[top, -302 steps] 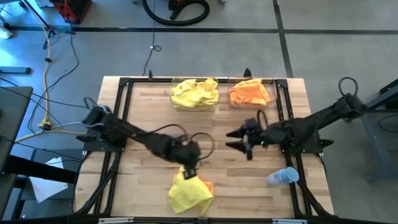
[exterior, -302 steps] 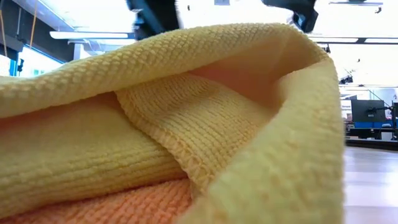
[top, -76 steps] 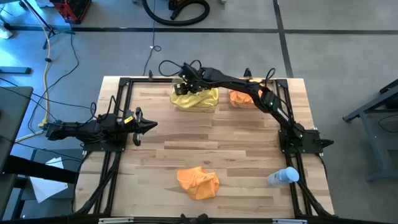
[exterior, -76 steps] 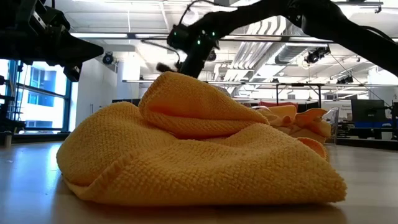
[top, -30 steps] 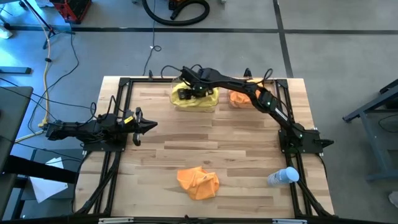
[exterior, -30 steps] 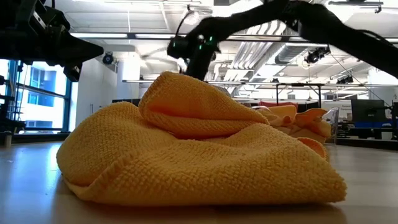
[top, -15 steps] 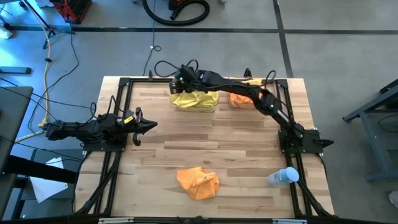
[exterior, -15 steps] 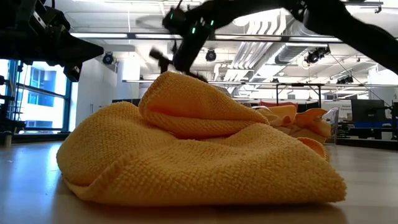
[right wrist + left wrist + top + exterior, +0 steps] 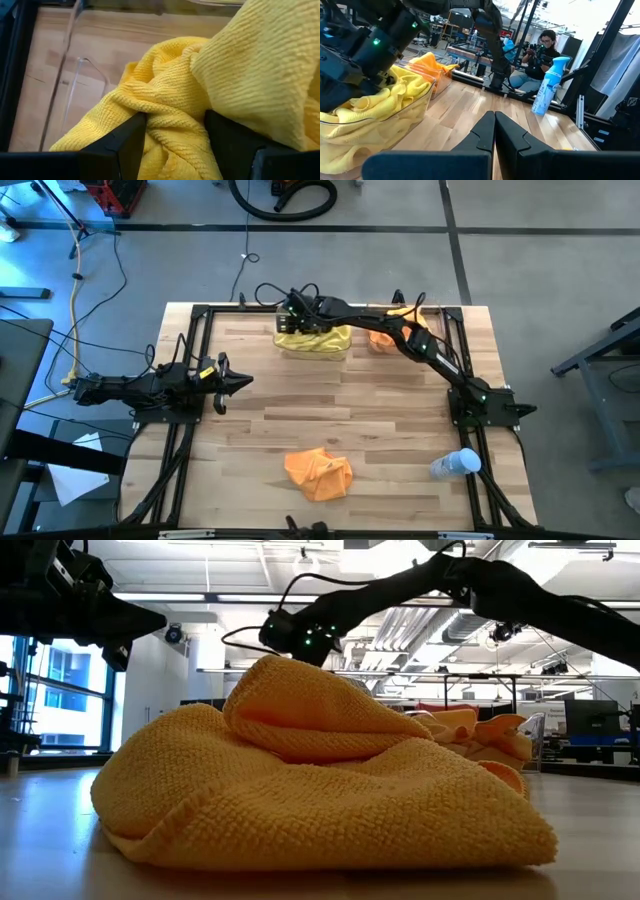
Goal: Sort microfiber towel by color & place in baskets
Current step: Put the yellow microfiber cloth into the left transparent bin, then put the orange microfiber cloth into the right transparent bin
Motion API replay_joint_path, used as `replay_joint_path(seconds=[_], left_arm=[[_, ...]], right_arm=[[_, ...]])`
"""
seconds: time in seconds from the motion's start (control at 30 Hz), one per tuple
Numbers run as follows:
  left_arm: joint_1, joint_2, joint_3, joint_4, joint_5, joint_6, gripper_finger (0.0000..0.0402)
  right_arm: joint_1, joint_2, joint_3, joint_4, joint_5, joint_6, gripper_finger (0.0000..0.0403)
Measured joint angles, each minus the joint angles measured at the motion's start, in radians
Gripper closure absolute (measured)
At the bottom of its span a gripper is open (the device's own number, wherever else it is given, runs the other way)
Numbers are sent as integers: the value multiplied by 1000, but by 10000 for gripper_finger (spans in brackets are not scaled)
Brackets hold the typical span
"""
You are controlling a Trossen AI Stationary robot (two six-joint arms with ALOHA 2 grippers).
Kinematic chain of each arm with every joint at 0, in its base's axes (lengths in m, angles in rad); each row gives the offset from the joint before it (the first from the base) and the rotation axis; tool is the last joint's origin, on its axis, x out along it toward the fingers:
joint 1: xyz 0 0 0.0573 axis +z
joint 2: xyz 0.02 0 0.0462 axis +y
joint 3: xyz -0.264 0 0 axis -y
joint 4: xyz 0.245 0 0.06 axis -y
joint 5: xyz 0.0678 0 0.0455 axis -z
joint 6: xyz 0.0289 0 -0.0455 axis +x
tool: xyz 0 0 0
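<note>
Your right gripper (image 9: 175,145) is over the left bin (image 9: 312,345) at the upper middle of the high view. In the right wrist view its two fingers (image 9: 120,145) stand apart, and a fold of the yellow towels (image 9: 240,80) lies between them; you cannot tell from this if the fingers really pinch the fold or only rest around it. The yellow towels fill this bin, and its clear wall shows at the left of the wrist picture. The right arm (image 9: 430,355) reaches from its base at the right edge of the table (image 9: 400,430), passing over the right bin (image 9: 385,338), which holds orange towels.

Your left gripper (image 9: 232,380) waits at the left side of the table, well apart from both bins. Its fingers (image 9: 492,132) are pressed together with nothing between them, as you see in the left wrist view.

One orange towel (image 9: 318,473) lies loose on the table at the lower middle of the high view, and it fills most of the low view. A spray bottle (image 9: 455,464) stands at the lower right of the table. In the left wrist view a person (image 9: 540,57) sits behind the table.
</note>
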Motion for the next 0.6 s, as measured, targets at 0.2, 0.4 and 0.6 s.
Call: replay_joint_path(seconds=[0.2,0.4,0.6], left_arm=[[0,0,0,0,0,0,402],[0,0,0,0,0,0,401],[0,0,0,0,0,0,402]], right_arm=[[4,-49,-2,-1,-4,5,199],[36,-143,-2,-45,47,-37,199],[89,-254,-2,-103,119,-172,199]])
